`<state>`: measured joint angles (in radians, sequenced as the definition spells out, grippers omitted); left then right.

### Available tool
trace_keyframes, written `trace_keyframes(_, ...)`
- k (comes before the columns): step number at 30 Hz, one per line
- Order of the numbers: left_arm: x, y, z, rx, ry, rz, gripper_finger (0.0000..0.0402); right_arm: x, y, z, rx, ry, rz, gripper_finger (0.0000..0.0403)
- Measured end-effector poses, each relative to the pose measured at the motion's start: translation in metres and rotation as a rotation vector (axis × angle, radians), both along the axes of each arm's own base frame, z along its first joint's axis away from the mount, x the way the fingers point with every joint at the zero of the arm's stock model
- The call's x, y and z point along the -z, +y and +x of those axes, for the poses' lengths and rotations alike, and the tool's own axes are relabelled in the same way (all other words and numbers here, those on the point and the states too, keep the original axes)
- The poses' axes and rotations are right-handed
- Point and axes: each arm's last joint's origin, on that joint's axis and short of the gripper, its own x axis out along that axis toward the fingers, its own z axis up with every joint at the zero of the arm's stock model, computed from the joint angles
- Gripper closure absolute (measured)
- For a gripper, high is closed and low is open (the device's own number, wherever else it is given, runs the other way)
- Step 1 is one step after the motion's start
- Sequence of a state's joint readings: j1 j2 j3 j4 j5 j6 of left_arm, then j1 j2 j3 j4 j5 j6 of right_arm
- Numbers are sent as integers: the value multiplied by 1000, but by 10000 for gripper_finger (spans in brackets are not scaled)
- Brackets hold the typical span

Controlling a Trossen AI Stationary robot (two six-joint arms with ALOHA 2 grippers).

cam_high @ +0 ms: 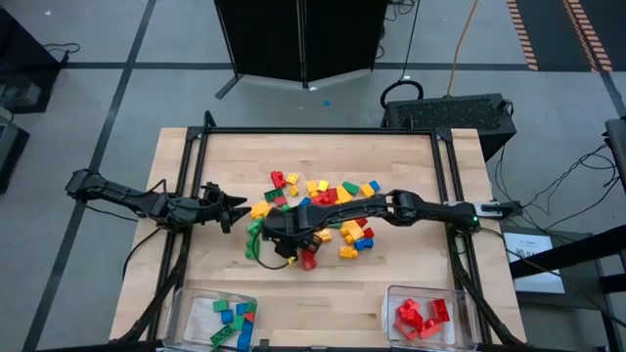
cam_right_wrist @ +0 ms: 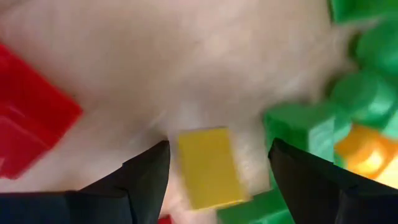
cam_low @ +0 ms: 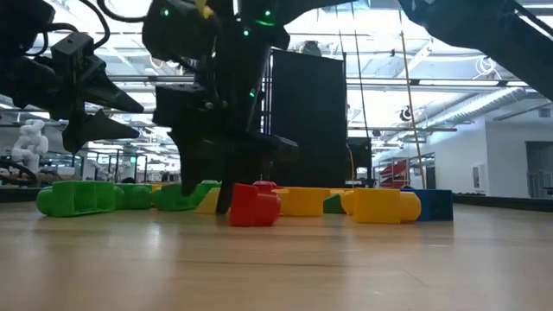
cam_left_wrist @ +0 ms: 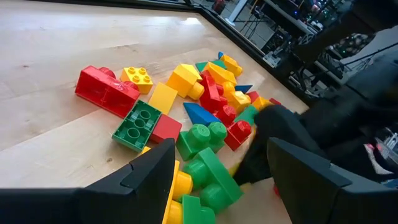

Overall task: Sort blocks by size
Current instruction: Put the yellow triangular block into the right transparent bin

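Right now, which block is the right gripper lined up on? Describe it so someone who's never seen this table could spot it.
Start at the heap of blocks in the middle of the wooden table, then go to its near-left edge, where the right gripper hangs open. Between its fingers lies a flat yellow block on bare wood. Its neighbours are green on one side and red on the other; it is yellow with a smooth face up.

My high view looks straight down on the worktop (cam_high: 391,284); low view sits at surface level; wrist views close in; all share the blocks (cam_high: 323,210).
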<state>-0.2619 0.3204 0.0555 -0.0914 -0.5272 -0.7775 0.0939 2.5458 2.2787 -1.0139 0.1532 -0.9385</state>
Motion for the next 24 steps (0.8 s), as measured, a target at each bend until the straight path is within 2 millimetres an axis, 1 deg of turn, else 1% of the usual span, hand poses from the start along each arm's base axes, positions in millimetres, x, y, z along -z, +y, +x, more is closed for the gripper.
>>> trace_keyframes(4, 0, 0, 0, 1, 1, 3, 146, 1, -13, -2, 70, 32, 33, 138)
trace_keyframes(9, 0, 0, 0, 3, 3, 8, 146, 1, -17, -2, 85, 37, 83, 155)
trace_keyframes(16, 0, 0, 0, 3, 2, 7, 146, 4, -16, -3, 91, 50, 92, 216)
trace_keyframes(21, 0, 0, 0, 2, 2, 5, 146, 7, -16, -3, 125, 62, 92, 284)
trace_keyframes(24, 0, 0, 0, 0, 0, 1, 146, 7, -15, -4, 164, 62, 102, 286)
